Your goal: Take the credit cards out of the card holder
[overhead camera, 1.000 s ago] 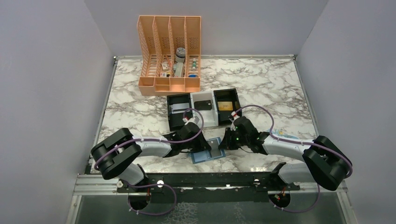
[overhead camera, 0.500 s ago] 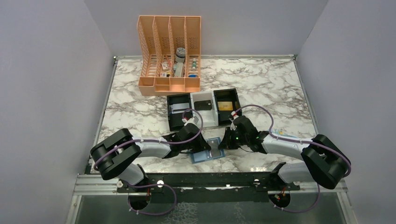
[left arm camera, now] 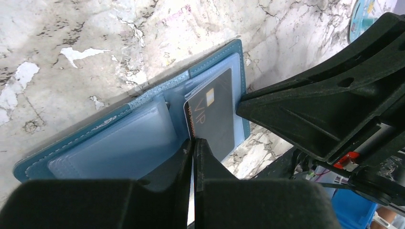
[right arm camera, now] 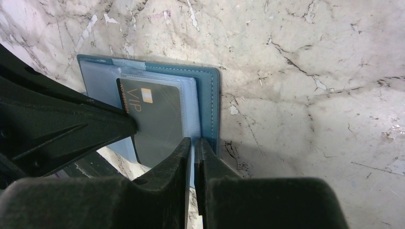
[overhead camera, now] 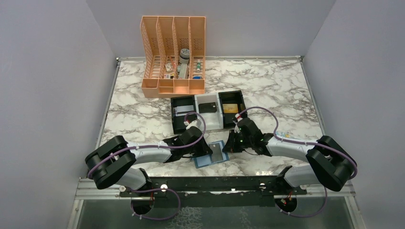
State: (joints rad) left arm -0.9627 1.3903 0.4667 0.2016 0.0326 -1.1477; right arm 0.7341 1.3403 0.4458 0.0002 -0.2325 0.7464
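The light-blue card holder (overhead camera: 203, 161) lies open on the marble near the front edge. A black card (overhead camera: 218, 150) marked VIP sits in its right panel's clear sleeve. In the left wrist view my left gripper (left arm camera: 193, 142) is shut, its tips nipping the near left edge of the black card (left arm camera: 212, 117) over the holder (left arm camera: 119, 138). In the right wrist view my right gripper (right arm camera: 192, 141) is shut on the right edge of the holder (right arm camera: 210, 95), beside the card (right arm camera: 157, 119). The two grippers (overhead camera: 206, 149) (overhead camera: 228, 144) face each other across the holder.
A black-and-white three-compartment tray (overhead camera: 186, 125) stands just behind, holding a gold card (overhead camera: 230, 108) and a dark item (overhead camera: 207, 108). An orange file rack (overhead camera: 173, 57) stands at the back. A pale blue-and-white packet (overhead camera: 285, 137) lies by the right arm.
The left arm's elbow has swung left and lower. The holder has shifted slightly left with both grippers still on it. The right gripper has edged left.
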